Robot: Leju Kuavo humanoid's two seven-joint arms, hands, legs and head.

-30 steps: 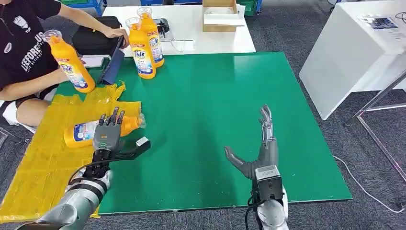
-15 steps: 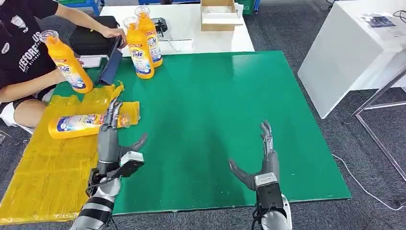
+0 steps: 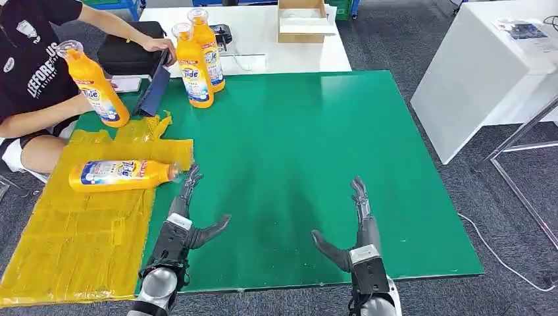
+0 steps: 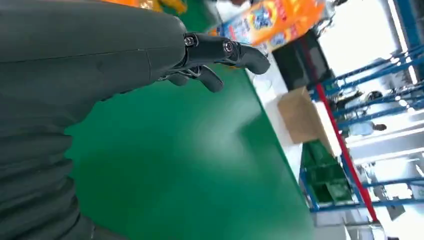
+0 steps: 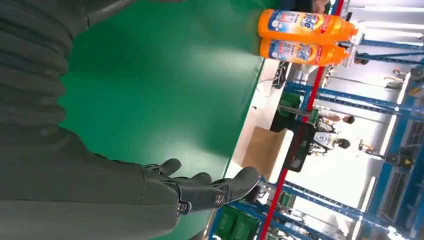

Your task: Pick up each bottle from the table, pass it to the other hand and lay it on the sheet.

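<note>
Orange bottle lying on its side on yellow sheet, left hand spread and empty just beside its cap, right hand spread over green table, two bottles upright at far edge.

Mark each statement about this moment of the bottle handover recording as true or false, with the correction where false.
1. One orange bottle lies on its side on the yellow sheet. True.
2. The left hand holds that bottle. False: its fingers are apart over the green table, holding nothing.
3. The right hand holds nothing. True.
4. Two upright bottles stand side by side at the table's far edge. True.
5. The person has both hands off the bottles. False: one hand holds a tilted bottle near the sheet's far end.
6. The cardboard box sits on the green table. False: it is on the white table beyond.
</note>
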